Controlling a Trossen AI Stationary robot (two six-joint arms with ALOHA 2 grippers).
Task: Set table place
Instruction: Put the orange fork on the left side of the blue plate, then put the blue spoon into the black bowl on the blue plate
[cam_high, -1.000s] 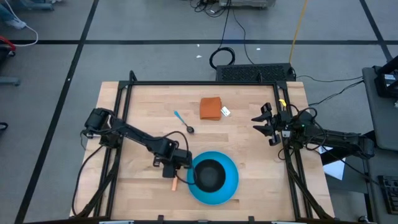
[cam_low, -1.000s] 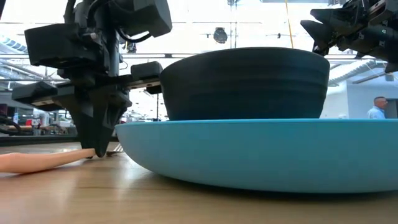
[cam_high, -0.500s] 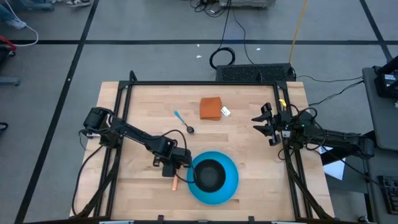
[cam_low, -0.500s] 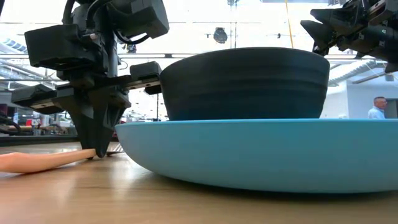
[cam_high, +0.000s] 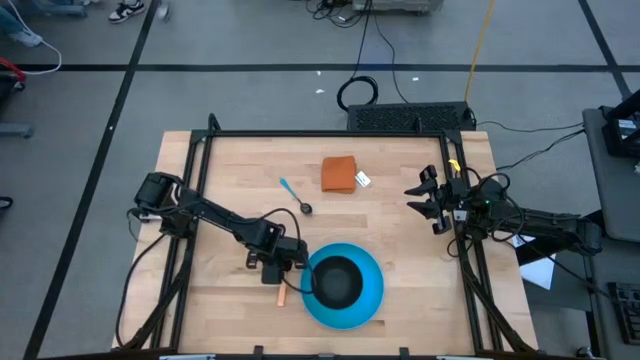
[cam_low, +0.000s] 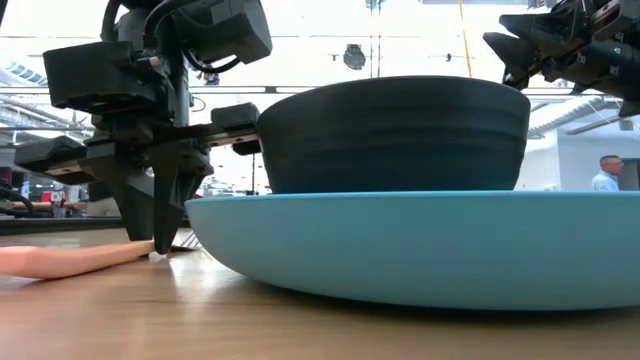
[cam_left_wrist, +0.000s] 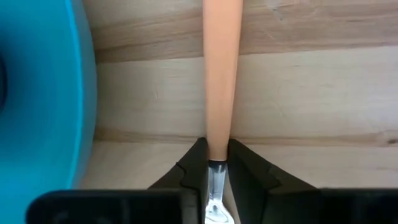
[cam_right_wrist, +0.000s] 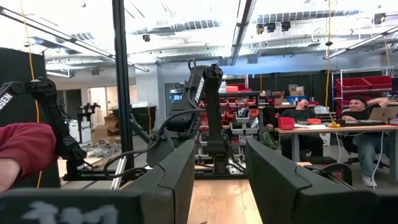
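Fork (cam_left_wrist: 222, 93) lies between the left pincer's (cam_left_wrist: 216, 168) fingertips, beside plate (cam_left_wrist: 43, 93).

We reach our left gripper (cam_high: 283, 272) low, fingers nearly shut. Our right gripper (cam_high: 425, 200) waits up high, fingers apart.

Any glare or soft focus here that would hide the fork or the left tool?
Low view: bright backlight from the room's windows turns the left tool and bowl into near silhouettes; the fork looks slightly soft. Left wrist view: even light, the fork handle sharp between the fingertips. High view: flat light, no glare on the table.
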